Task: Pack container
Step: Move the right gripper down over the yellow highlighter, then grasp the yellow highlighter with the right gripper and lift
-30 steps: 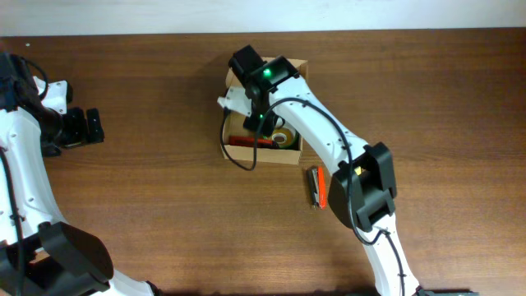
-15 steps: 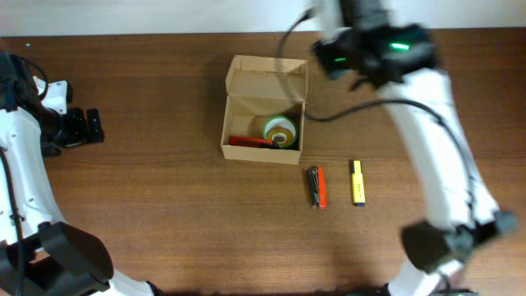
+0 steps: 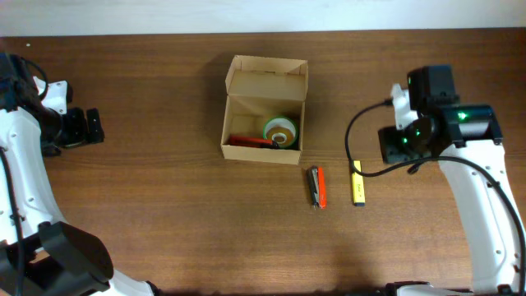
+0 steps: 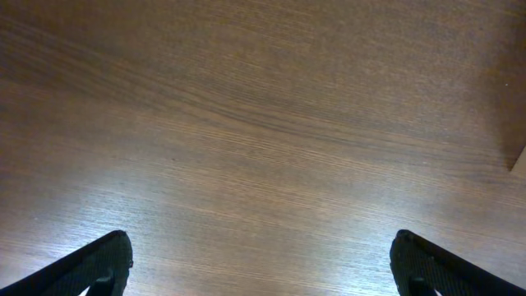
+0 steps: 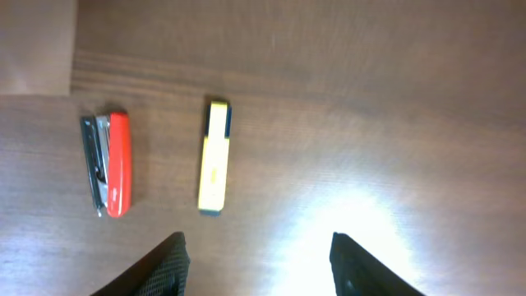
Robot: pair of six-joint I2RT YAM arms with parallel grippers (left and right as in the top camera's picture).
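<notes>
1. Here's the box [image 3: 260, 154], sitting at the far middle of the table [image 3: 164, 214], open, its lid flap [image 3: 267, 72] standing up at the back.
2. Inside it are a tape roll [image 3: 280, 130] against the right wall and a thin red tool [image 3: 249, 141] lying along the front wall. There's room on the left!
3. The right gripper [image 5: 256, 247] hangs over bare wood, well to the right of the box, fingers [image 5: 171, 265] apart with nothing between them.
4. Just ahead of it lies a highlighter [image 5: 214, 156], with a stapler [image 5: 113, 164] beside it on the box side. The two are close but not touching.
5. My read: the highlighter is the next pick. It lies lengthwise between the fingers' lines, a little left of the gap's middle.
6. To do it well, slide over until the gap is centred on it, then come down over its middle and close across the narrow width. Keep clear of the stapler next door.
7. The left gripper [image 4: 263, 263] is parked far off at the table's left edge, fingers [image 4: 99, 263] spread wide over empty wood.
8. Textures now: the box is matt brown cardboard with creased folds, the highlighter a smooth yellow bar with dark ends.
9. The stapler has a glossy red top over a dark metal base, and the roll is a green ring with a pale core.
10. The tabletop is dark wood grain with bright glare under both wrist lights.
</notes>
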